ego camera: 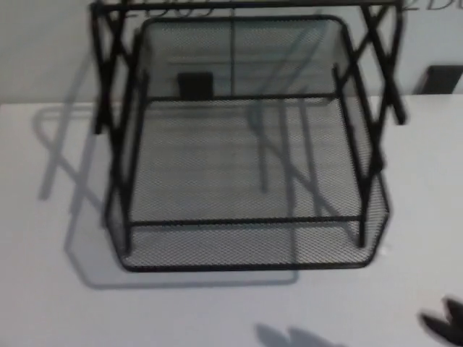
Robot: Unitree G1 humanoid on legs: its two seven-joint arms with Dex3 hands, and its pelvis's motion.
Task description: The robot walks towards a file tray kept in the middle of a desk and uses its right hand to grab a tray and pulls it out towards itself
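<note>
A black wire-mesh file tray rack (246,181) stands in the middle of the white desk (51,303). Its lowest tray (246,246) faces me with its front rim low and wide, and crossed side frames rise on both sides. A small dark part of my right hand (447,322) shows at the bottom right corner, in front of and to the right of the rack, apart from it. Too little of it shows to tell how it is set. A soft shadow (289,336) lies on the desk near the bottom edge. My left hand does not show.
A pale wall runs behind the desk. A small black block (195,85) shows through the mesh at the back. Another black block (443,78) sits at the far right against the wall. The rack throws a grey shadow (72,217) to its left.
</note>
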